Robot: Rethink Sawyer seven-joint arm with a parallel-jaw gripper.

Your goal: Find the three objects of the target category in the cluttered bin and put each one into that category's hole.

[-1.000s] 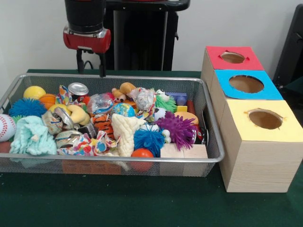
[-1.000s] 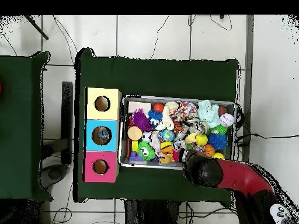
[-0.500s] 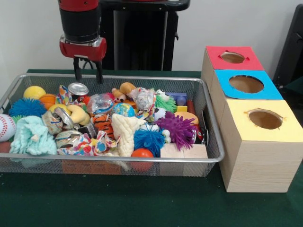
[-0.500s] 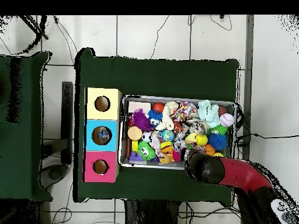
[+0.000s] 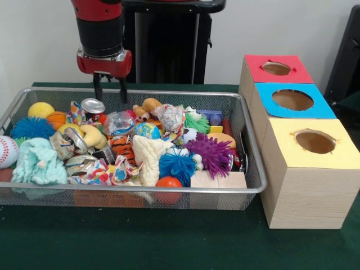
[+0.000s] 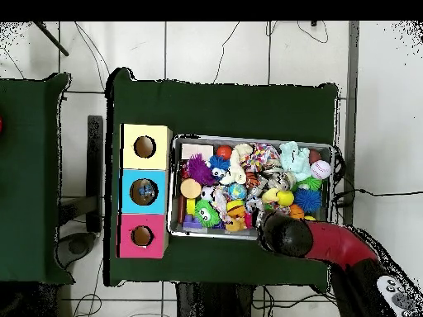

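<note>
A wire mesh bin (image 5: 252, 169) is heaped with toys: a silver can (image 5: 93, 106), a crushed can (image 5: 75, 140), a yellow ball (image 5: 40, 109), a baseball (image 5: 7, 151), fuzzy blue (image 5: 178, 166) and purple (image 5: 211, 151) balls, wood blocks (image 5: 217, 180). My gripper (image 5: 111, 94) hangs open and empty over the bin's far rim, just above and right of the silver can. In the overhead view the arm's head (image 6: 286, 235) covers the fingers at the bin's (image 6: 252, 139) lower edge.
Three wooden boxes with round holes stand in a row beside the bin: red (image 5: 276, 68), blue (image 5: 292, 100), yellow (image 5: 315, 142). In the overhead view they are the red (image 6: 142, 236), blue (image 6: 144, 191) and yellow (image 6: 144, 146) boxes left of the bin. Green cloth (image 5: 169, 242) covers the table.
The gripper swung slightly left, then came back right and lower, so its tips now hang at the bin's far rim. It stays open. The toys have not moved.
</note>
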